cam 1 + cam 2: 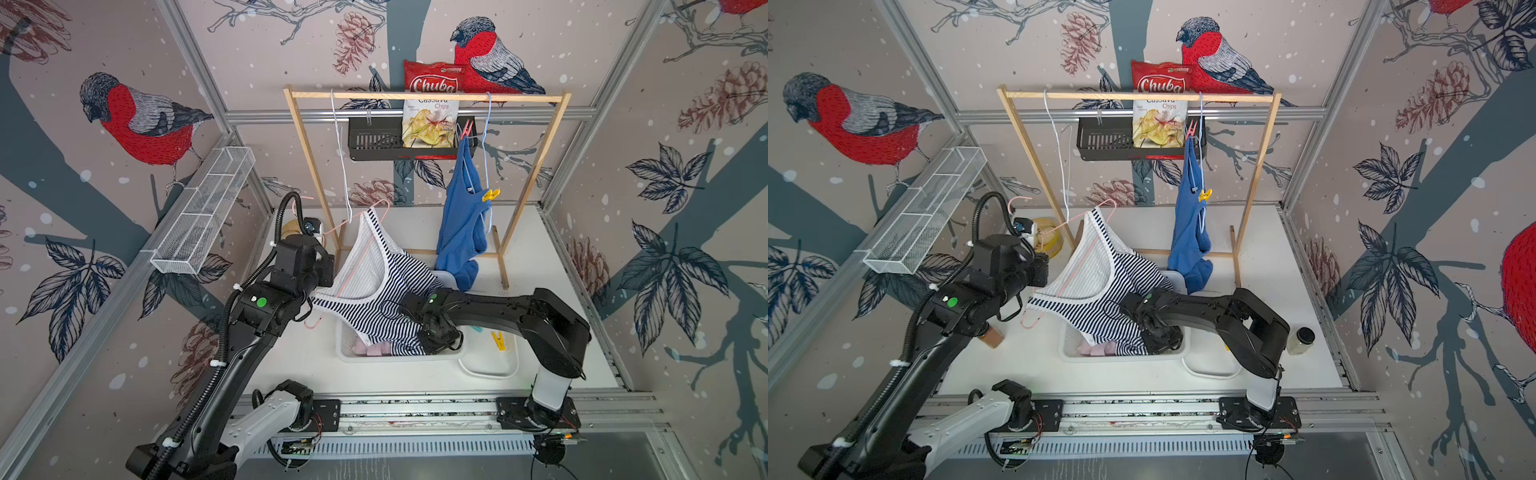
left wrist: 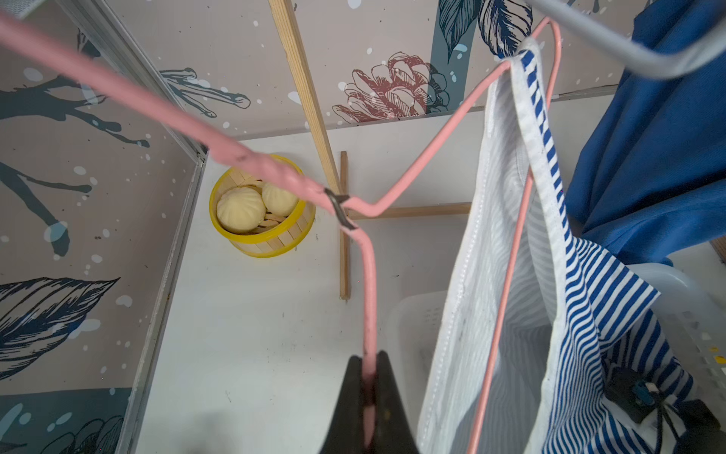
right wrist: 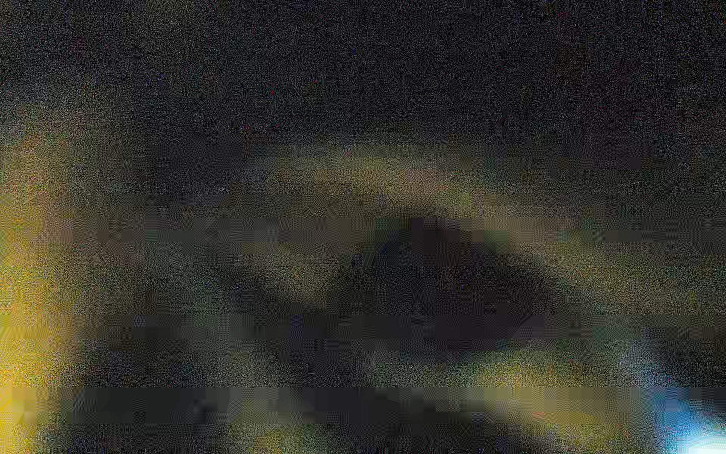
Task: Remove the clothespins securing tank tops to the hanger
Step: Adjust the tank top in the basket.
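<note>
My left gripper [image 2: 367, 377] pinches the thin pink wire hanger [image 2: 408, 173]; the ribbed striped tank top [image 1: 374, 307] buries my right gripper [image 1: 434, 337], so I cannot tell its grip.

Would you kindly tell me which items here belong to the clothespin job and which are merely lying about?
Job: red pin, clipped yellow pin, blue top, striped top, pink hanger.
Idle: chips bag, bun steamer, jar, mesh shelf.
</note>
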